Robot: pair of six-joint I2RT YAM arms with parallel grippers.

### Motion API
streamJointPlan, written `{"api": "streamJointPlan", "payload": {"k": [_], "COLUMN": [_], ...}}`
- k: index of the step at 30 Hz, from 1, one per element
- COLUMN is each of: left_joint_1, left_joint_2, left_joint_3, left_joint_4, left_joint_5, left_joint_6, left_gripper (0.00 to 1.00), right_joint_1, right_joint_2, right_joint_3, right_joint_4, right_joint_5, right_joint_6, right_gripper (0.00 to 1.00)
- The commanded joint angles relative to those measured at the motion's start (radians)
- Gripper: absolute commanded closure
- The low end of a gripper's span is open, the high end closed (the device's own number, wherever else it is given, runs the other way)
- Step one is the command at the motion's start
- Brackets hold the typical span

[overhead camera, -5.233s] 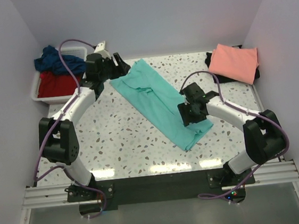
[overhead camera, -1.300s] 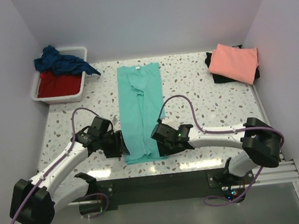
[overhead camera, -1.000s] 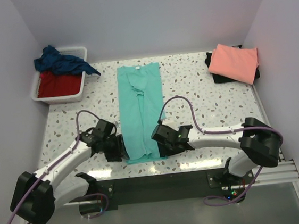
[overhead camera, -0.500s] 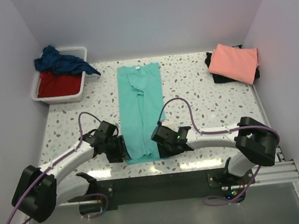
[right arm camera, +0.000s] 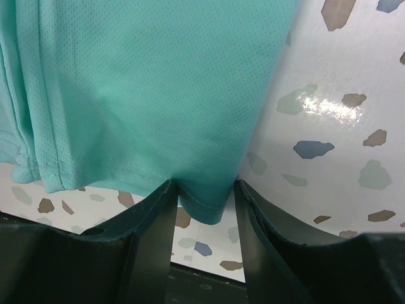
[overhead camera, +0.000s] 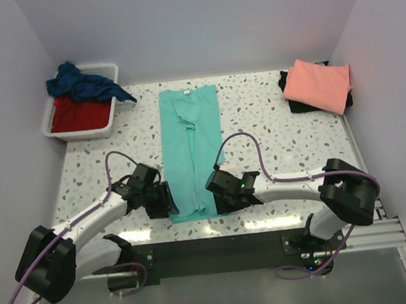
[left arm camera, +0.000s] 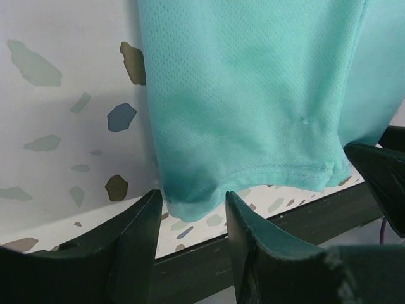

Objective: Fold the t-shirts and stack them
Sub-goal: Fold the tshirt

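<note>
Near edge of table [overhead camera: 299, 134]: left pincer [left arm camera: 193, 201] and right pincer [right arm camera: 204, 193] are each straddling a bottom corner of the turquoise-teal t-shirt [overhead camera: 191, 146], fingers standing partly apart with the hem lying between them. This shirt is lying flat as a long narrow strip, running from the near edge toward the far wall. Far right, a folded salmon-pink t-shirt [overhead camera: 318, 84] is resting on a black t-shirt [overhead camera: 287, 85]. Far left, a navy blue t-shirt [overhead camera: 79, 83] and a red t-shirt [overhead camera: 75, 114] are sitting in a white tub [overhead camera: 116, 104].
</note>
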Motion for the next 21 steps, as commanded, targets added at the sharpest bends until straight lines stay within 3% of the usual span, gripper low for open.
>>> {"api": "streamJointPlan", "payload": {"k": [1, 9, 12, 13, 15, 19, 21], "left_joint_1": [-0.018, -0.041, -0.041, -0.041, -0.04, -0.041, -0.041], "left_joint_2": [0.041, 0.091, 0.075, 0.068, 0.043, 0.005, 0.002], "left_joint_3": [-0.016, -0.055, -0.078, -0.083, -0.094, -0.1, -0.098], "left_joint_4": [0.018, 0.034, 0.044, 0.043, 0.037, 0.012, 0.005], "left_joint_5": [0.002, -0.029, -0.049, -0.055, -0.067, -0.087, -0.09], "left_joint_6": [-0.015, -0.032, -0.052, -0.06, -0.073, -0.087, -0.095], "left_gripper": [0.51, 0.54, 0.64, 0.72, 0.81, 1.0, 1.0], "right_joint_1": [-0.006, -0.006, -0.006, -0.004, -0.006, -0.006, -0.006], "right_joint_2": [-0.002, 0.009, 0.007, 0.004, -0.004, -0.036, -0.046], "right_joint_3": [-0.019, -0.038, -0.042, -0.042, -0.048, -0.062, -0.064], "right_joint_4": [0.033, 0.049, 0.041, 0.036, 0.016, 0.001, -0.008], "right_joint_5": [-0.007, -0.027, -0.03, -0.025, -0.019, -0.005, 0.007], "right_joint_6": [-0.004, 0.004, 0.01, 0.015, 0.018, 0.025, 0.027], "right_gripper": [0.55, 0.62, 0.79, 0.9, 0.99, 1.0, 1.0]}}
